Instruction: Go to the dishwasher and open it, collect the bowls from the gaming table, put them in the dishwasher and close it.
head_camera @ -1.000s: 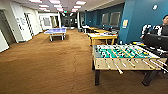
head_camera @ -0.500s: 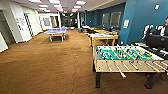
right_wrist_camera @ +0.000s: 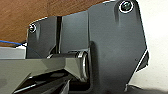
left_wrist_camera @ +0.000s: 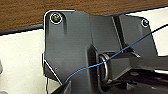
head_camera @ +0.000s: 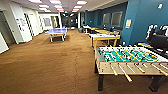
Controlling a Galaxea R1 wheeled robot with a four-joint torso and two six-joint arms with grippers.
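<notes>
The gaming table [head_camera: 105,37], yellow-sided and yellow-legged with a pale top, stands at one o'clock beyond the foosball table [head_camera: 127,58]. Whether either gripper's fingers are apart or together, I cannot tell.

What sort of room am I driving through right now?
Most likely an office games or recreation room: a foosball table stands close on the right, a yellow-legged gaming table sits beyond it, and a blue table-tennis table stands farther back on the brown carpet.
</notes>
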